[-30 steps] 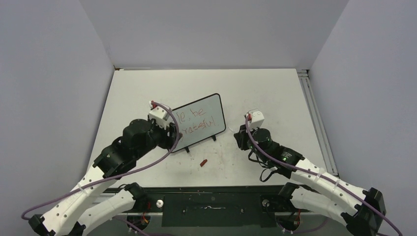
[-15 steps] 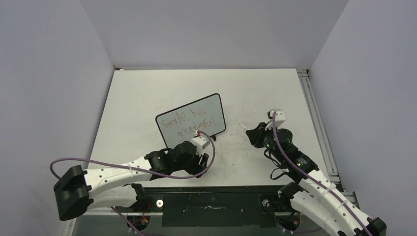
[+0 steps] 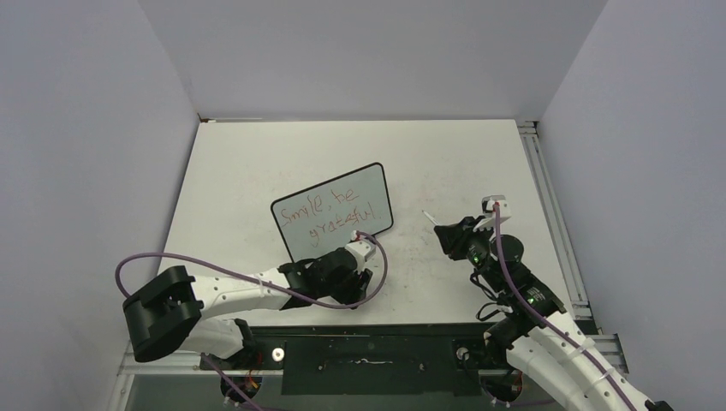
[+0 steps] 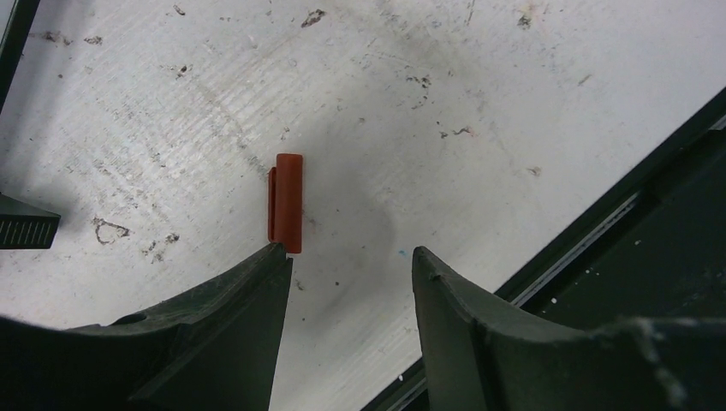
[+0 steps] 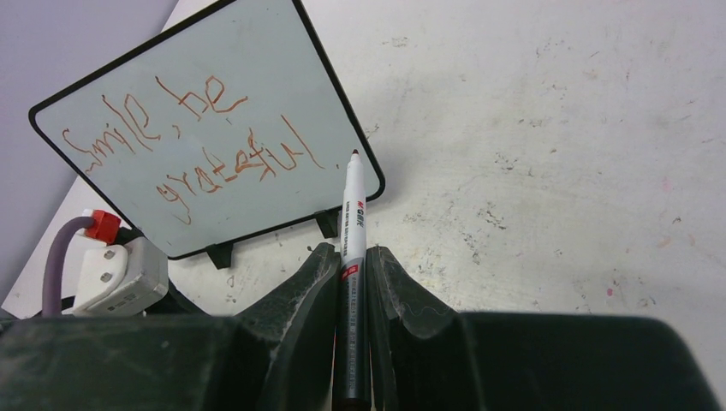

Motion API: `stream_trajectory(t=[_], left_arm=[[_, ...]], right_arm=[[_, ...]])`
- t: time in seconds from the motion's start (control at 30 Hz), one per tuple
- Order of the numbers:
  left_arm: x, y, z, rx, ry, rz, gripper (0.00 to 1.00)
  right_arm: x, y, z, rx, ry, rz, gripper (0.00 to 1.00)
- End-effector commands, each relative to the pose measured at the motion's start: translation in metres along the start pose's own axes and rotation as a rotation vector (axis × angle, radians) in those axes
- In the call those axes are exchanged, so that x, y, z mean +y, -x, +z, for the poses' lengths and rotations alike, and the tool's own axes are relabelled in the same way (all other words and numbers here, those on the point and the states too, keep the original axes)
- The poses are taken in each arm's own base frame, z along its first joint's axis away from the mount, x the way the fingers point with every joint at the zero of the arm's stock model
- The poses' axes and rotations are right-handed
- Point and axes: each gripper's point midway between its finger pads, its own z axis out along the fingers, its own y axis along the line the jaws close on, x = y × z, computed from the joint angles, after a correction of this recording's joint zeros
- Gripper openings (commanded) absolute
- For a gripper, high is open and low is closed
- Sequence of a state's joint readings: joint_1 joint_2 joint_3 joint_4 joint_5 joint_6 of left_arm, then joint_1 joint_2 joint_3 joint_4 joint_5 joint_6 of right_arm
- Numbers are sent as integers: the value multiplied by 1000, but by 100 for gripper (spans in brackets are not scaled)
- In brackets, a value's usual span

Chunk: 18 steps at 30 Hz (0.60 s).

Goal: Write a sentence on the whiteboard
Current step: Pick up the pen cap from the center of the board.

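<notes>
The whiteboard stands tilted at mid-table on its black feet, and the red sentence reads "Smile, be grateful". Both also show in the right wrist view: the whiteboard and the sentence. My right gripper is shut on the white marker, uncapped, with its tip pointing at the board's lower right corner and clear of it. In the top view, my right gripper is to the right of the board. My left gripper is open just above the table, with a red cap lying at its left fingertip.
The table's black front edge rail runs close to my left gripper's right finger. A metal rail lines the table's right side. Grey walls close in the left, back and right. The left wrist camera housing sits below the board.
My left arm has left the board's left edge and swung down to the front of the table over the red cap. My right arm has drawn back to the right with the marker.
</notes>
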<state>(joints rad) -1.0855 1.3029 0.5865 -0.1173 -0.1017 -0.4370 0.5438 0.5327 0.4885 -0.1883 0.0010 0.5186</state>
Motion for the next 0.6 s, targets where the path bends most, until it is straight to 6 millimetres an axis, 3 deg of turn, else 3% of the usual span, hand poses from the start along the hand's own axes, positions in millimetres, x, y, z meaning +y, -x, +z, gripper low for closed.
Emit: stream_trajectory(t=[0.0,0.43,0.57], left_arm=[[-5,30,6,-83,17,1,52],[5,26,19,-55,71,17,51],[10,23,22,-25,111,27,40]], right_arm=[[3,11,3,-52,11,19,5],[2,4,4,-48,14,44,5],[1,3,4,-47,13,50,5]])
